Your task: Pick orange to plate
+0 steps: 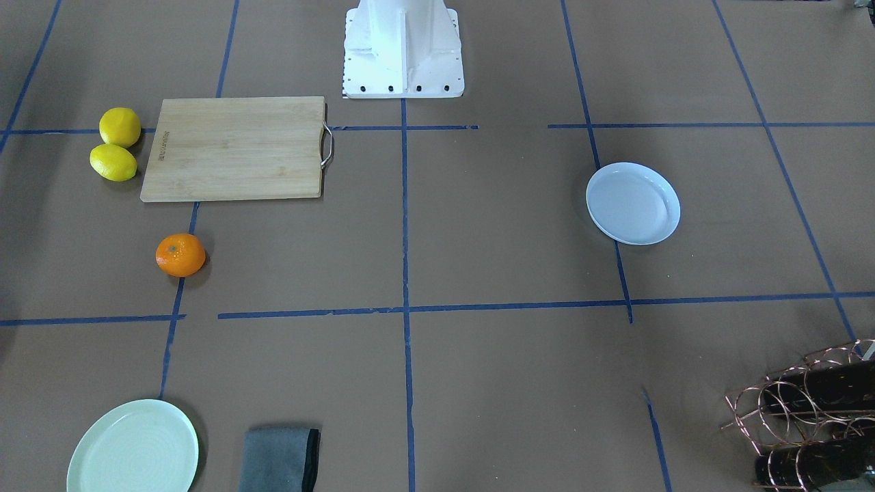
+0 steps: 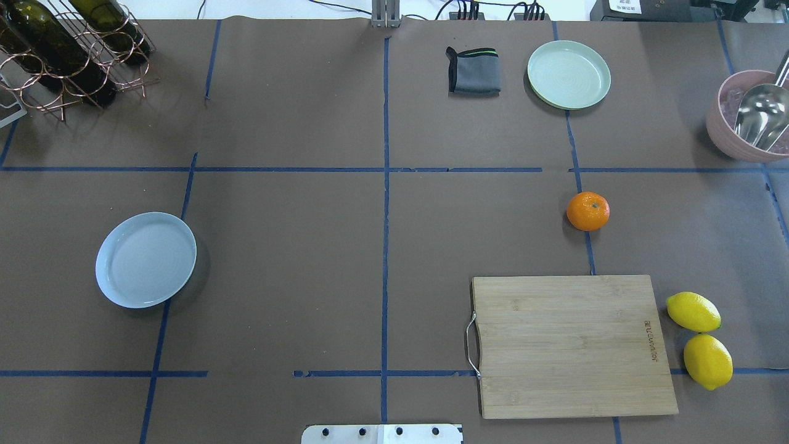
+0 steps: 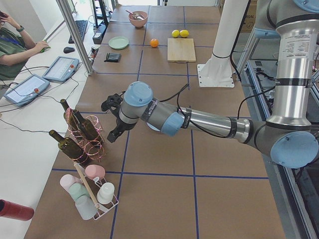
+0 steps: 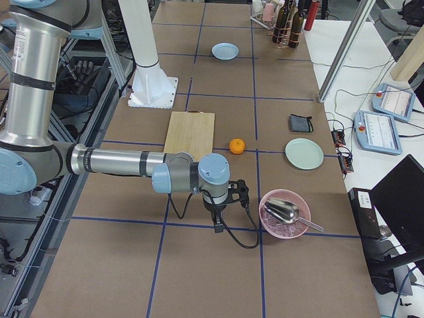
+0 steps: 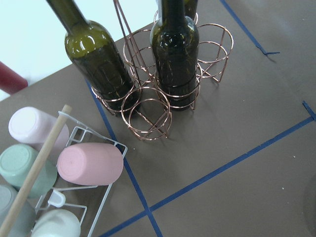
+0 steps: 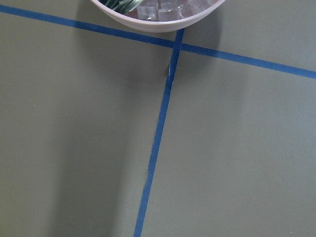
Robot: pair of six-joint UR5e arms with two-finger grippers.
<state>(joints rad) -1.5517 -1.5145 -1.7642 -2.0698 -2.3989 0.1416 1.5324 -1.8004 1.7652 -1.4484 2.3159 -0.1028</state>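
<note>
Overhead exterior: the orange (image 2: 588, 211) is seen on the bench (image 2: 296, 259), on a blue tape line, between the cutting board (image 2: 573, 345) and the mint-green plate (image 2: 568, 74).
Plate: the white plate (image 2: 146, 259) is set well apart from the orange, on the robot's left half.
Left gripper (image 3: 112, 136): held above the bench near the wine rack (image 3: 82, 137); its jaws are open.
Right gripper (image 4: 216, 224): pointed down just beside the pink bowl (image 4: 285, 215); jaws likewise open.
</note>
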